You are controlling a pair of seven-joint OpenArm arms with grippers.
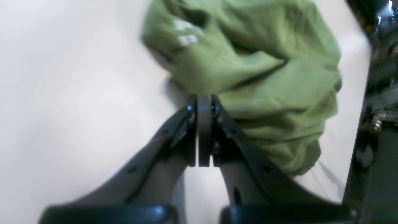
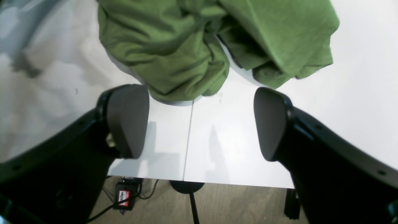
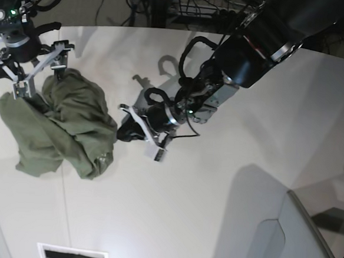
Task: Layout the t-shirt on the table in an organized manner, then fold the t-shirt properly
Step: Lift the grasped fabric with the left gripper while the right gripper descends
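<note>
The olive-green t-shirt (image 3: 60, 127) lies crumpled in a heap at the left of the white table (image 3: 215, 185). My left gripper (image 3: 126, 131) is at the heap's right edge. In the left wrist view its fingers (image 1: 204, 102) are pressed together at the t-shirt (image 1: 264, 71), and the folds lie beyond the tips. My right gripper (image 3: 40, 69) hovers open over the heap's far left part. In the right wrist view it (image 2: 199, 93) is empty, with the t-shirt (image 2: 174, 53) just ahead of both pads.
A dark seam line (image 2: 188, 140) runs across the table to its near edge. Below that edge are floor, cables and a small black box (image 2: 124, 196). A grey translucent panel (image 3: 306, 233) stands at the front right corner. The table edge (image 1: 357, 124) is close to the shirt.
</note>
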